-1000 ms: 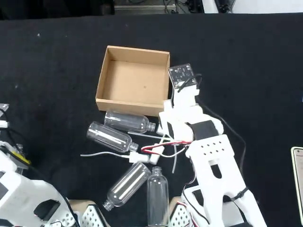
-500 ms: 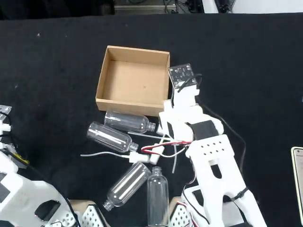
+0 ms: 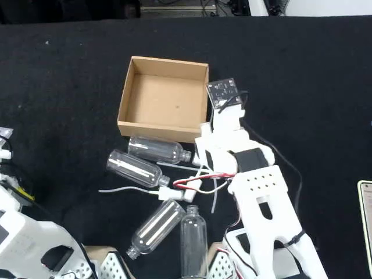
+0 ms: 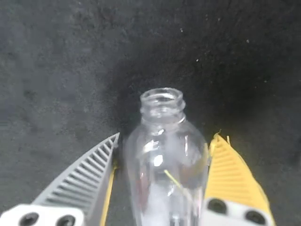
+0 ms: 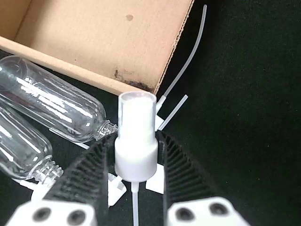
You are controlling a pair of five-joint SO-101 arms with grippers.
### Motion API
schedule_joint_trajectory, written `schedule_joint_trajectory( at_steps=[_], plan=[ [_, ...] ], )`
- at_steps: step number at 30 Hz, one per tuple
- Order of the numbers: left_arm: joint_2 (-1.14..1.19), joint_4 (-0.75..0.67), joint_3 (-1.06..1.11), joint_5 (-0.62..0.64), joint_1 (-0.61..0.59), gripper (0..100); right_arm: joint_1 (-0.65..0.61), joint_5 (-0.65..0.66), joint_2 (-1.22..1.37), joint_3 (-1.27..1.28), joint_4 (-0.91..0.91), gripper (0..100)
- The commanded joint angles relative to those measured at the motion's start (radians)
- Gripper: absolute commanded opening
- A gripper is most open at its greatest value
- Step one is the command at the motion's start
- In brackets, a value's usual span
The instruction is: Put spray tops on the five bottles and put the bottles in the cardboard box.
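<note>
We log right fingers (image 5: 181, 172) clamped on spray top (image 5: 136, 129), left fingers (image 4: 233, 176) open around bottle (image 4: 164, 155), neck outward. The bottle lies at 9 o'clock of the spray top, well apart.

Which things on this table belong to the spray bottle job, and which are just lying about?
Job: cardboard box; four bottles lying by it; bottle between left tool's open fingers; spray top in right tool; loose spray tops.
Lying about: flat device at the right edge; cables behind the table.

The cardboard box (image 3: 157, 131) is open from above; 4 bottles (image 3: 156, 150) and loose spray tops (image 3: 174, 192) crowd its near side.
</note>
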Motion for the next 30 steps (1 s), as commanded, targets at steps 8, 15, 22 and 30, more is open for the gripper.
schedule_joint_trajectory(
  at_steps=[8, 15, 22, 30],
  plan=[
    [-0.011, 0.114, -0.104, -0.11, -0.031, 27, -0.012, 0.0, -0.048, -0.008, -0.017, 1.1],
    [-0.009, 0.114, -0.094, -0.163, -0.074, 27, -0.012, 0.0, -0.048, -0.008, -0.017, 1.1],
    [-0.009, 0.112, -0.071, -0.172, -0.068, 27, -0.012, 0.0, -0.048, -0.008, -0.015, 1.1],
    [-0.009, 0.112, -0.073, -0.227, -0.076, 27, -0.012, 0.0, -0.048, -0.008, -0.015, 1.1]
  ],
)
